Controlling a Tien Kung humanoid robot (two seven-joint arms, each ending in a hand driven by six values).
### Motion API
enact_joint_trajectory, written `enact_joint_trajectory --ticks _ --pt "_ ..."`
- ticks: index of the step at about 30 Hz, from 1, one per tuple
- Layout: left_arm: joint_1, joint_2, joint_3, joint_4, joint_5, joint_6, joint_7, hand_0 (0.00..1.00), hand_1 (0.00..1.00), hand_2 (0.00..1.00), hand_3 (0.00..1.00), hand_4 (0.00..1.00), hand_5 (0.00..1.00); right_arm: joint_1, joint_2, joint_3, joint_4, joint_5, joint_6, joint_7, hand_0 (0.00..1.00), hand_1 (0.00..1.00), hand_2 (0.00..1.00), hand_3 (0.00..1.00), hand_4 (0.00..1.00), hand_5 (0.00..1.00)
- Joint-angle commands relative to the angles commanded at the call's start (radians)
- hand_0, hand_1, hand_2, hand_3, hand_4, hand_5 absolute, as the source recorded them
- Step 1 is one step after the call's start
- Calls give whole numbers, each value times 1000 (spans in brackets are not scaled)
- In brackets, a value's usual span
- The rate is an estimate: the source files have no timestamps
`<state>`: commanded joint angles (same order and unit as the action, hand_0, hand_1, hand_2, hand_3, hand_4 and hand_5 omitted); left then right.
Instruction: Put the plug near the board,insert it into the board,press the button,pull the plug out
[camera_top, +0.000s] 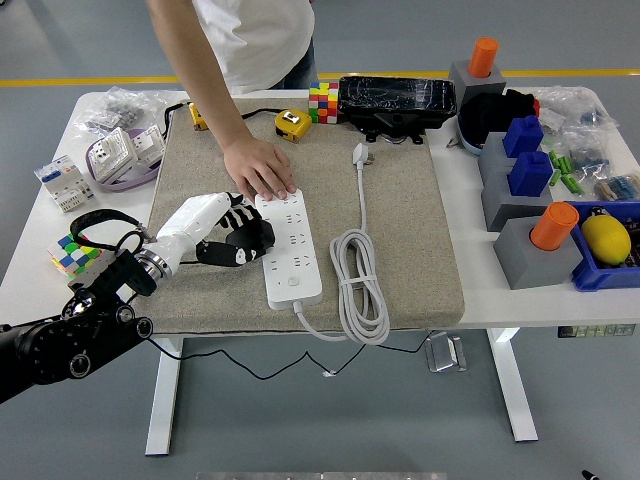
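Currently our left hand (238, 240) curls empty beside the board (289, 246); a person's hand (260, 167) presses its 12 o'clock end, plug (361, 153) apart.

Mat (400, 250): coarse beige cloth, matt. Power strip (290, 245): smooth white plastic, slight sheen. Cable (360, 290): white, smooth rubbery look. Table (470, 240): smooth white top. Black case (397, 100): glossy wrinkled film. Left hand (240, 238): black and white plastic-looking shell.

The white table (460, 200) carries a large beige mat (400, 230) at its centre. At nine o'clock of the mat lie small boxes (62, 182) and a colourful cube (72, 254). At three o'clock stand grey blocks (532, 250) and a blue bin (608, 270).
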<state>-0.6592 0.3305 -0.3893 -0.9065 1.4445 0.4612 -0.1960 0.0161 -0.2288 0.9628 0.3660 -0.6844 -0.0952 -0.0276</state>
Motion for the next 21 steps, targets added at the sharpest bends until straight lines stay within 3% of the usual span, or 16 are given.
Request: enact_joint_trajectory --ticks 21 --pt "-5 2 13 5 -1 -16 0 440 472 495 544 746 35 1 1 1 1 -1 0 0 605 650 671 563 953 515"
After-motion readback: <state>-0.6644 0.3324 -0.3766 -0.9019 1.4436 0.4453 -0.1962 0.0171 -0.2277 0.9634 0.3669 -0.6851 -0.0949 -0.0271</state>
